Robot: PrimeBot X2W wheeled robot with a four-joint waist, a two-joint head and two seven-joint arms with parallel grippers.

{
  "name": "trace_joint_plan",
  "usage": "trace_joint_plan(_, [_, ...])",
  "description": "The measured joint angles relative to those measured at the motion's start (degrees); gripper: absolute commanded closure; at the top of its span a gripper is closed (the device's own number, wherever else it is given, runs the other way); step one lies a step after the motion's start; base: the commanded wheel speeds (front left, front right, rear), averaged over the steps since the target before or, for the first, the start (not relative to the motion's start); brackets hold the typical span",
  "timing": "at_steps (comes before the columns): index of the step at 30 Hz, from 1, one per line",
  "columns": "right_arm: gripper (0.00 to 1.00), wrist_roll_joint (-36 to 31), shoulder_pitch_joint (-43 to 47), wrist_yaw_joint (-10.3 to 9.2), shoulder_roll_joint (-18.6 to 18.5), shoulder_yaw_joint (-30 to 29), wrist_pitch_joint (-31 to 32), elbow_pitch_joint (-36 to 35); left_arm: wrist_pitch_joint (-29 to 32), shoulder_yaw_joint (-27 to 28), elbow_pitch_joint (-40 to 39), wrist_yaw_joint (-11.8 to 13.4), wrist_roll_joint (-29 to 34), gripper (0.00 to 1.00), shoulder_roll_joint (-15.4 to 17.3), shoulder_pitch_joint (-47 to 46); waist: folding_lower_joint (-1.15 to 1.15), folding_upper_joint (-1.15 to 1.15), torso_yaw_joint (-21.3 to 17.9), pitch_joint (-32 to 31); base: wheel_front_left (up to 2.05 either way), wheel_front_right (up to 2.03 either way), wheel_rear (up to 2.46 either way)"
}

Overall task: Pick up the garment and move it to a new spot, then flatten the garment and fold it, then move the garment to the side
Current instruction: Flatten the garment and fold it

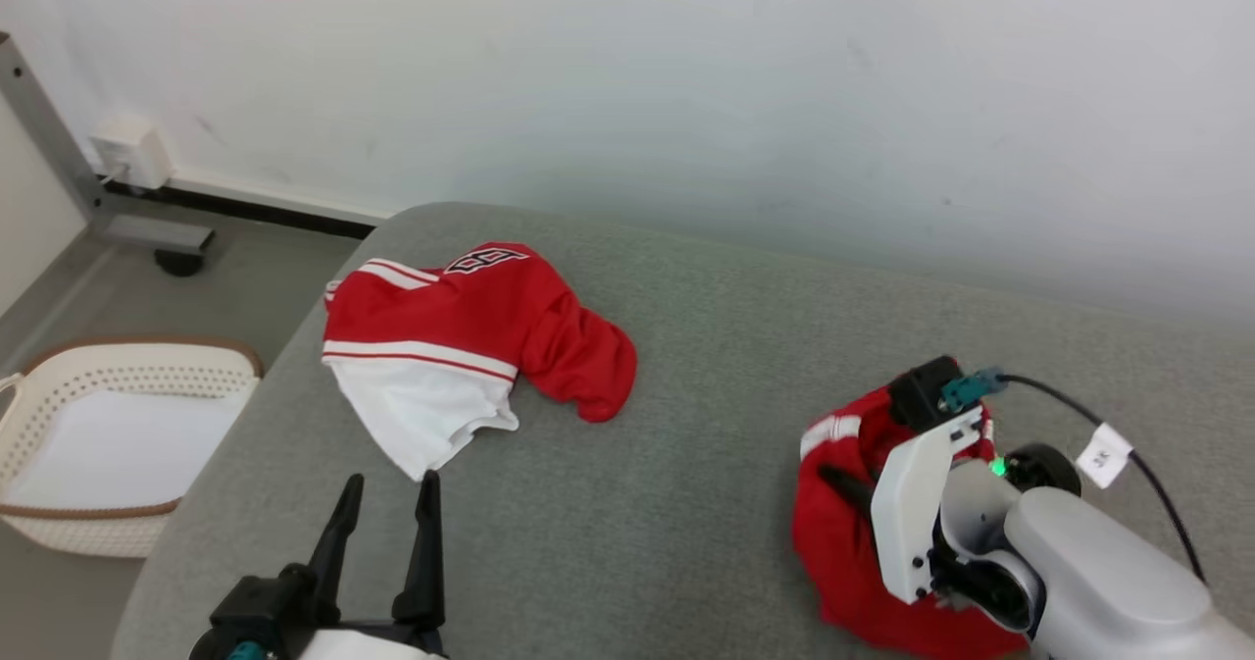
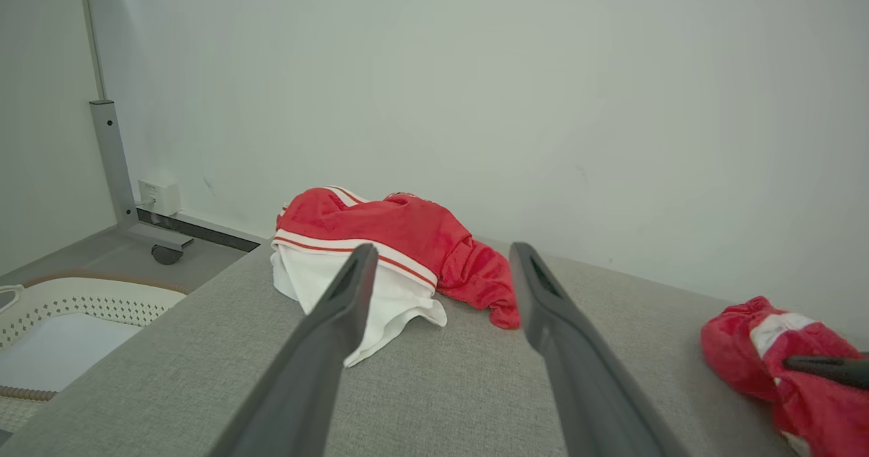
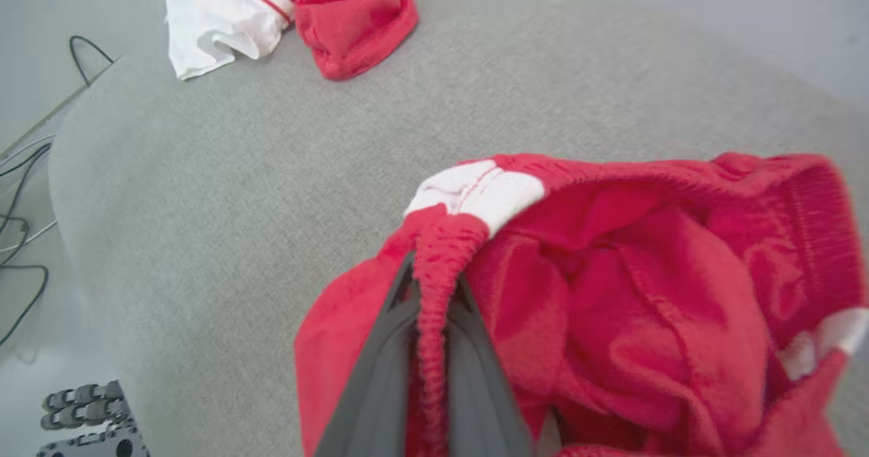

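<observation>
Head view with both wrist views. My right hand [image 3: 434,277] has its two dark fingers pressed together on the ribbed elastic band of the crumpled red garment with white patches [image 3: 645,294]. The pinched band runs as a narrow ridge between the fingers. This garment lies bunched at the right side of the grey fabric-covered worktop [image 1: 686,464], partly under my pale right forearm in the head view. My left hand [image 1: 390,488] sits at the near left edge of the worktop with its fingers spread and nothing between them. It points toward a red-and-white jersey with dark lettering [image 1: 441,336], near it but not touching. The jersey lies loosely heaped at the far left of the worktop, well apart from the red garment. Its white lower part faces my left hand, and one red sleeve trails to the right. A white perforated basket with a brown rim [image 1: 147,378] stands on the floor beside the worktop's left edge.
</observation>
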Motion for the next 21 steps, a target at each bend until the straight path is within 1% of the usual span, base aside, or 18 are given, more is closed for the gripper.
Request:
trace_joint_plan(4, [1.0,2.11,-0.4,0.0,-2.72,-0.86,-5.36,-6.64,-0.01,0.43,-0.03,-0.37,0.8,0.0,0.0,0.63,0.0,0.0,-2.29,-0.46,0.0,0.0,0.0])
trace_joint_plan(8, [1.0,2.48,-0.07,0.05,-8.32,-2.94,-9.8,-11.38,0.0,0.7,-0.19,-0.51,0.96,0.0,0.01,0.79,0.0,0.0,-5.17,-0.85,0.0,0.0,0.0])
trace_joint_plan(11, [1.0,3.39,1.88,0.05,-11.87,-5.32,-11.94,-15.1,-0.01,0.66,-0.23,-0.59,1.0,0.0,-0.01,0.96,0.0,0.0,-7.63,-1.05,0.0,0.0,0.0])
trace_joint_plan(14, [1.0,3.68,4.75,0.07,-15.61,-7.94,-12.72,-18.37,-0.01,0.62,-0.27,-0.68,0.96,0.0,0.01,1.19,0.0,0.0,-10.23,-1.14,0.0,0.0,0.0])
trace_joint_plan(18, [1.0,3.76,10.63,0.05,-20.6,-12.71,-12.61,-20.84,0.0,0.24,-0.7,-0.43,0.58,0.0,0.0,1.21,0.0,0.0,-13.62,-0.95,0.0,0.0,0.0])
trace_joint_plan(21, [1.0,3.78,15.44,0.05,-22.85,-16.39,-12.16,-21.99,-0.01,0.03,-0.79,-0.42,0.49,0.0,0.0,1.22,0.0,0.0,-15.95,-0.55,0.0,0.0,0.0])
